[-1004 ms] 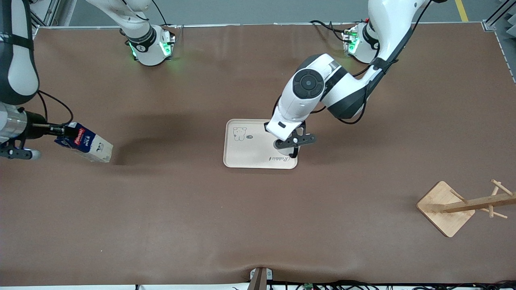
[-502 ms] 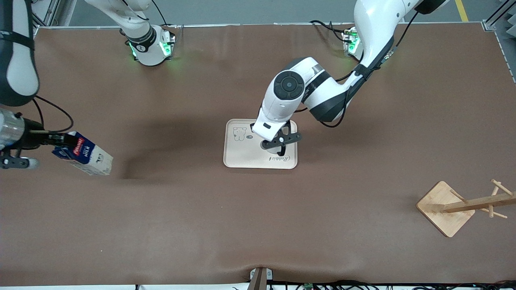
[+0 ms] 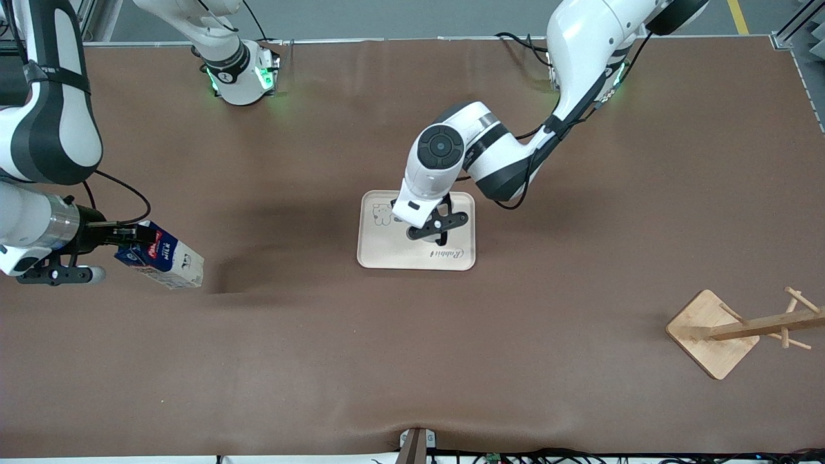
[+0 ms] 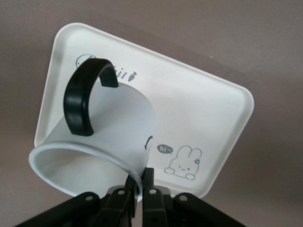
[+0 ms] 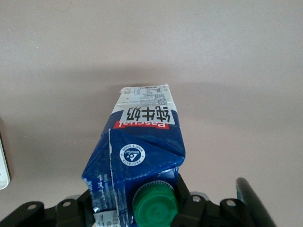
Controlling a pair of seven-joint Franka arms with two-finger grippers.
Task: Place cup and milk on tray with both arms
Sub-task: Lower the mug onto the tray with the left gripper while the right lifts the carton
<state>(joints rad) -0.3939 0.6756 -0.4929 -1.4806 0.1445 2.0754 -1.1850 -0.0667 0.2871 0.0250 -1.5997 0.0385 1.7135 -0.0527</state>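
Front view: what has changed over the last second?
The left claw, shut on the white mug with a black handle, moved over the cream tray toward the right arm's end. The right claw, shut on the dark-blue milk carton, carried it toward the tray. The tray and the wooden rack stayed put.

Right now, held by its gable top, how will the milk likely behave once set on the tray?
The milk hangs tilted from the right gripper, so it may land on an edge and tip. Its flat base should stand steady, and its cardboard walls probably dent easily.
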